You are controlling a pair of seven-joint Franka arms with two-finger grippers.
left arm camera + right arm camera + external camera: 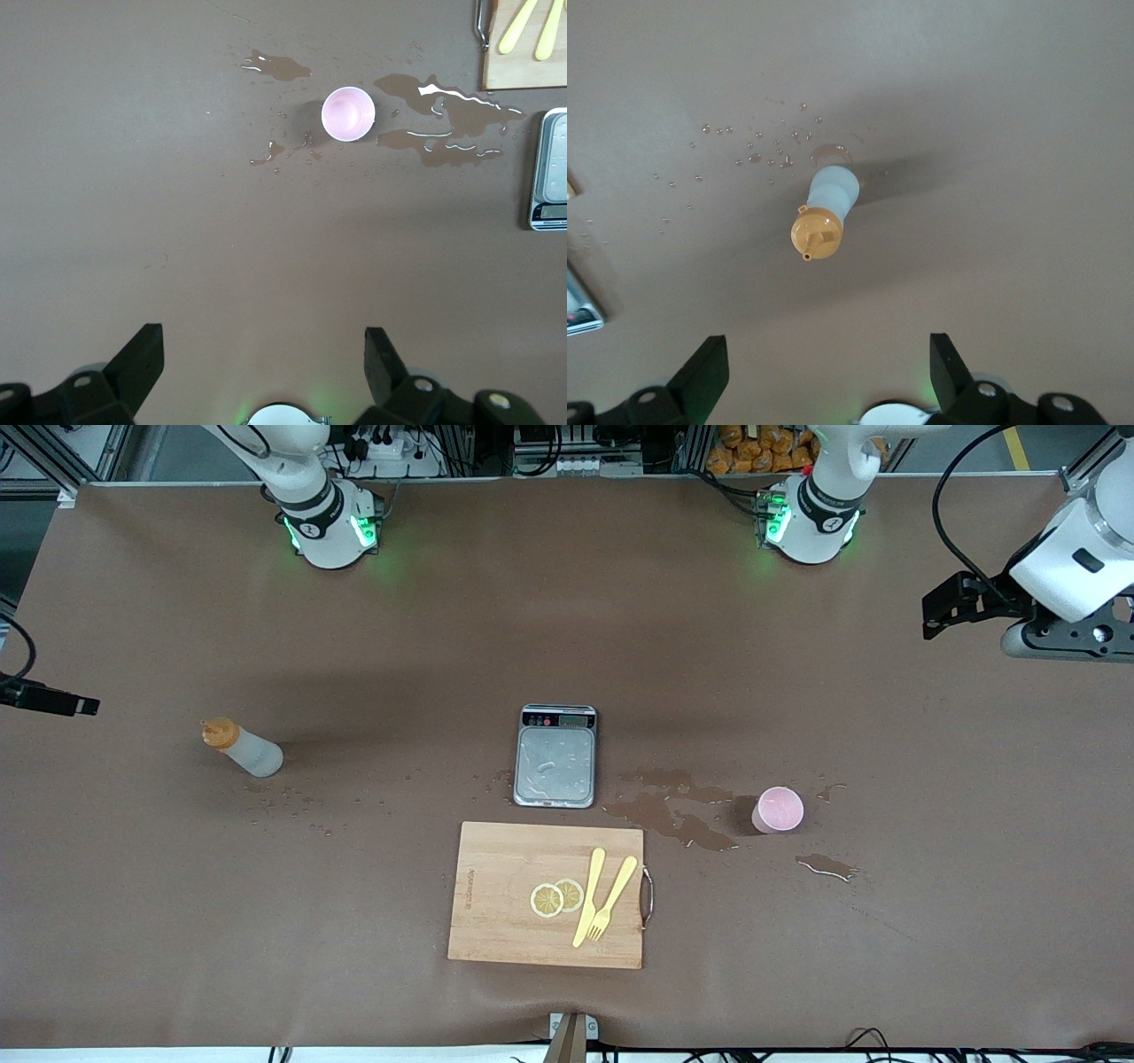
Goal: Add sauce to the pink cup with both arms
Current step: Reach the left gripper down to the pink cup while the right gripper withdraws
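1. The sauce bottle (243, 747) stands toward the right arm's end from the scale (555, 756); the pink cup (778, 810) toward the left arm's end.
2. The right gripper (824, 376), fingers apart, hangs over the bottle.
3. The left gripper (264, 367), fingers apart, is up beside the cup.
4. Risk: puddles (673, 813) between scale and cup could let the light cup slide or tip.
5. The cutting board's (496, 903) edge print is illegible.

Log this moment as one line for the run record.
left tool open over table near pink cup | right tool open above sauce | sauce upright, ungrasped | cup beside spills
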